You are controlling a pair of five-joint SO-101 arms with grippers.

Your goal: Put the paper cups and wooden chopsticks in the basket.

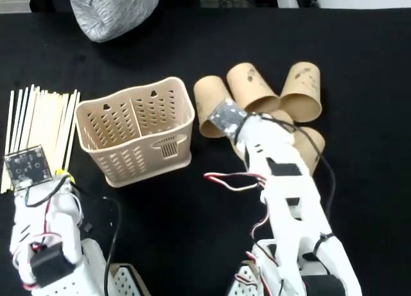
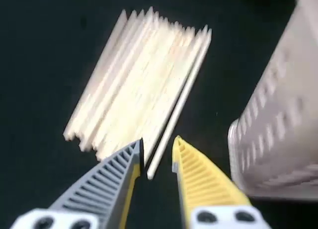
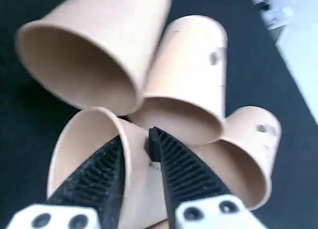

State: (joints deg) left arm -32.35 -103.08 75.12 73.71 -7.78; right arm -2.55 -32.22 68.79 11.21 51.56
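Observation:
Several paper cups (image 1: 302, 90) lie on their sides in a cluster right of the beige slotted basket (image 1: 135, 130). My right gripper (image 3: 135, 137) is down among them, nearly closed, its fingers astride the wall of one cup (image 3: 82, 149), one finger inside the mouth and one outside. More cups (image 3: 186, 85) lie just beyond it. A bundle of wooden chopsticks (image 1: 38, 119) lies left of the basket. My left gripper (image 2: 157, 148) is open well above the chopsticks, with none between its tips.
The black table's far edge has a grey crumpled bag (image 1: 112, 10). The basket's wall (image 2: 278, 124) stands close beside the left gripper. A cable trails from the left arm across the table in front of the basket.

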